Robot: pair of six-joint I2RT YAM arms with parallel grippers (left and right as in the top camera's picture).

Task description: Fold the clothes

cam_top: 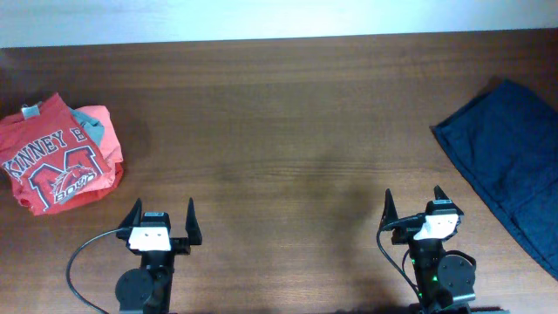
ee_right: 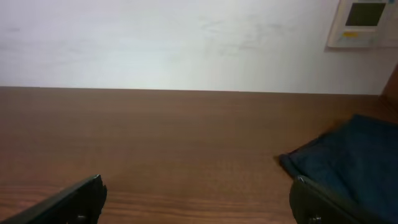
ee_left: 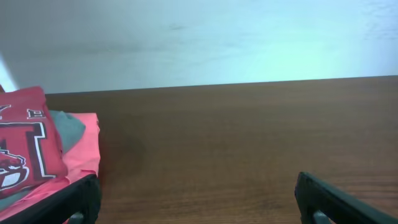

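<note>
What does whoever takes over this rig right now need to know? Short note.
Fingers open and empty on both: left gripper and right gripper, at the near side, touching nothing.
The red KINNEY T-shirt sits far left, folded, on top of a grey top and a coral garment.
Done: the T-shirt looks folded.
Left: a dark blue cloth lies spread at the right edge, probably next if it counts.
</note>
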